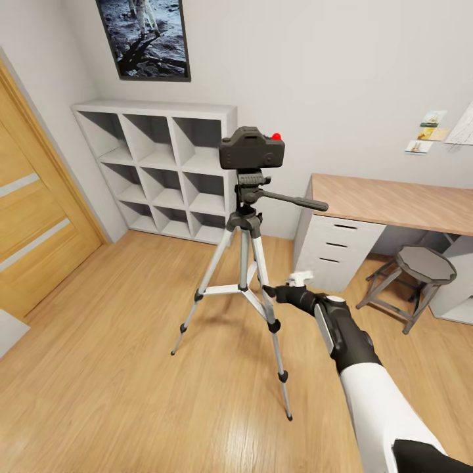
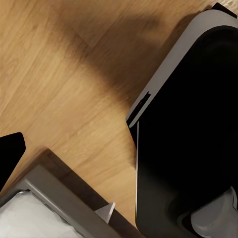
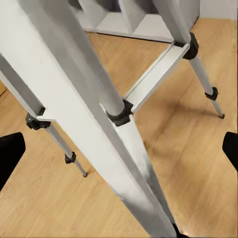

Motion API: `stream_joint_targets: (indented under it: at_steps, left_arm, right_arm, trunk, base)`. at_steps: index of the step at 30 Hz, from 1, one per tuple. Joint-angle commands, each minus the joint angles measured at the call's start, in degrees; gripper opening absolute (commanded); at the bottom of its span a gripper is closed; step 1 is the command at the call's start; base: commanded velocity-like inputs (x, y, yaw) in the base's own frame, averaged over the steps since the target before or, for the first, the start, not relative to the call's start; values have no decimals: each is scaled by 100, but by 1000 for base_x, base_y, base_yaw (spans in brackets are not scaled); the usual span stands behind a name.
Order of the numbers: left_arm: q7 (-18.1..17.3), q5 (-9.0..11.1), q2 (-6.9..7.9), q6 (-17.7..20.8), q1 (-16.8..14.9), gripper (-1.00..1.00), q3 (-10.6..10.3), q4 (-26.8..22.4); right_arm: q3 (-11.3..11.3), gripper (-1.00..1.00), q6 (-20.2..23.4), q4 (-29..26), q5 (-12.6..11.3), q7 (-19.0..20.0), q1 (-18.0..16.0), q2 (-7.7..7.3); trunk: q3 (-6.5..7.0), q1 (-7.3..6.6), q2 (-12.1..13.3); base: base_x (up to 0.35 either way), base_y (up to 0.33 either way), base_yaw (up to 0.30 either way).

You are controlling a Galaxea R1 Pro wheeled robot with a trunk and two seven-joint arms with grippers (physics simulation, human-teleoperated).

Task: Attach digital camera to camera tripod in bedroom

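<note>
Three silver legs spread on the wood floor (image 1: 98, 394) carry the camera tripod (image 1: 244, 276), which stands in the bedroom between the oak door (image 1: 33, 217) at the left and the drawers of the table (image 1: 394, 203) at the right, with the grey cube shelves (image 1: 161, 171) behind it by the back wall. The digital camera (image 1: 252, 148) sits level on the tripod's head, its red button up, so the attaching looks done or all but done.

The right gripper (image 1: 270, 290) is low beside the tripod's near leg, just beside the leg's joint. In the right wrist view its two dark fingers (image 3: 10, 156) sit far apart at either side of the picture with the leg between them and nothing clamped — spread wide, holding nothing. The step in hand, as I judge it, is to draw this arm clear; it should come straight back towards the robot, away from the leg, since a sideways brush could tip the stand and its load.

The head view gives the camera on its mount and the pan handle (image 1: 295, 200) pointing towards the table. The right wrist view gives instead the leg braces and black joints close up. The left wrist view looks down on floor, the robot's dark base (image 2: 193, 129) and a grey-framed white corner; one dark fingertip (image 2: 10, 153) of the left gripper shows — whether it is spread or closed I cannot tell.
</note>
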Motion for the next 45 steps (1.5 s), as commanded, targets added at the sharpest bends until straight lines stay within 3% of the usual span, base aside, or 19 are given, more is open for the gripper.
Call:
stream_joint_targets:
  at_steps: [1,3,4,7,8,11,12,20,26,31,34,35,37,39,41,45]
  left_arm:
    - [16,46,-1,-11,-3,100,-48,0]
    - [15,46,-1,-11,-3,100,-48,0]
    - [16,46,-1,-11,-3,100,-48,0]
    - [15,46,-1,-11,-3,100,-48,0]
    - [16,46,-1,-11,-3,100,-48,0]
    - [17,46,-1,-11,-3,100,-48,0]
    - [16,46,-1,-11,-3,100,-48,0]
    - [21,46,-1,-11,-3,100,-48,2]
    - [18,46,-1,-11,-3,100,-48,0]
    - [15,46,-5,-14,-3,100,-50,0]
    - [15,46,-3,-13,-3,100,-50,0]
    - [15,46,-6,-15,-3,100,-53,0]
    - [15,46,-7,-17,-3,100,-53,0]
    - [15,45,-8,-19,-3,100,-55,0]
    - [15,46,-9,-19,-3,100,-57,0]
    - [15,46,-16,-20,-3,100,-57,0]
  right_arm:
    - [-183,100,-36,-7,57,161,-5,-30]
    - [-318,100,-86,-7,59,412,-5,-138]
    - [-402,100,-116,-1,60,938,-5,-358]
    - [-442,100,-127,1,71,1593,-5,-642]
    - [-458,100,-104,2,81,1909,-5,-870]
    - [-459,100,-83,3,79,2093,-5,-1159]
    - [-462,100,-72,3,75,2264,-5,-1354]
    - [-535,100,-49,0,71,2372,-5,-1650]
    - [-553,100,-34,4,71,2362,-5,-1691]
    - [-560,100,115,861,96,2033,-5,-1752]
    - [-543,100,194,1799,170,1702,-5,-1862]
    - [-535,100,202,2356,290,1509,-5,-1936]
    - [-530,100,185,2925,462,1305,-5,-2036]
    - [-522,100,-39,4020,819,915,-5,-2256]
    - [-515,100,-639,4922,1075,418,39,-2392]
    - [-515,100,-1128,5230,1165,-159,677,-2377]
  trunk:
    - [-9,3,-9]
    - [-9,3,-9]
    - [-9,3,-9]
    - [-9,3,-9]
    - [-9,3,-9]
    - [-9,3,-9]
    - [-9,3,-9]
    - [-9,3,-9]
    - [-9,3,-9]
    - [-9,3,-9]
    - [-9,3,-9]
    - [-9,3,-9]
    - [-9,3,-9]
    - [-9,3,-9]
    - [-9,3,-9]
    - [-9,3,-9]
  base:
    - [0,0,0]
    - [0,0,0]
    - [0,0,0]
    - [0,0,0]
    - [0,0,0]
    - [0,0,0]
    - [0,0,0]
    - [0,0,0]
    - [0,0,0]
    - [0,0,0]
    - [0,0,0]
    - [0,0,0]
    - [0,0,0]
    - [0,0,0]
    - [0,0,0]
    - [0,0,0]
